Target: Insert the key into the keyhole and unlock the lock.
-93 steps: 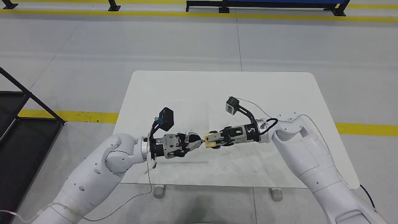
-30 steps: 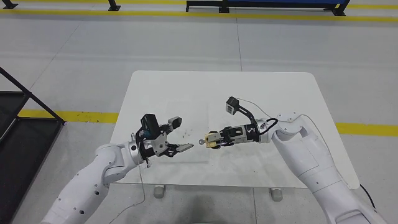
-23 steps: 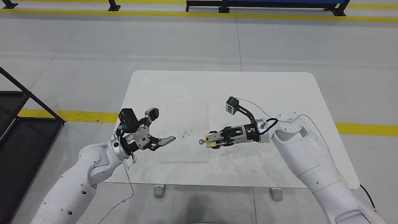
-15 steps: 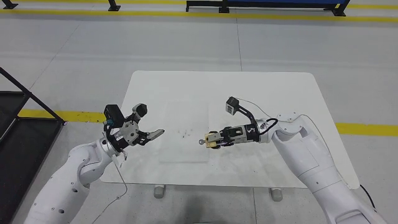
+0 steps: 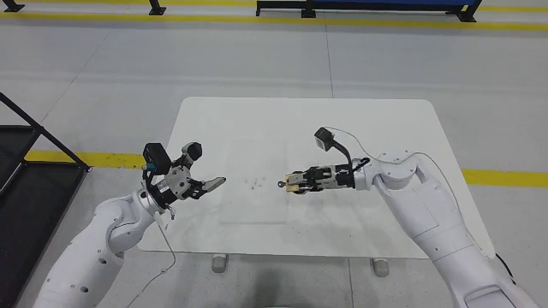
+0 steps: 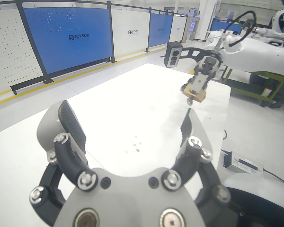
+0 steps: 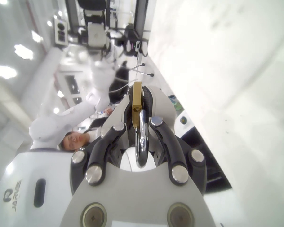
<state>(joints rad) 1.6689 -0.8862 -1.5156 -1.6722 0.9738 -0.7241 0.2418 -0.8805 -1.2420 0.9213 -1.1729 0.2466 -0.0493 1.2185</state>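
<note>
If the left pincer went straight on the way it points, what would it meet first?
Probably nothing: the left pincer points across bare table, and the padlock in the right pincer sits to one side of that line. Height unclear.

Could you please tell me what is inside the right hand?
The right hand is shut on a brass padlock, its shackle pointing back toward the wrist. A key sticks out of the padlock's far end; the keyhole and the key's blade are covered.
</note>
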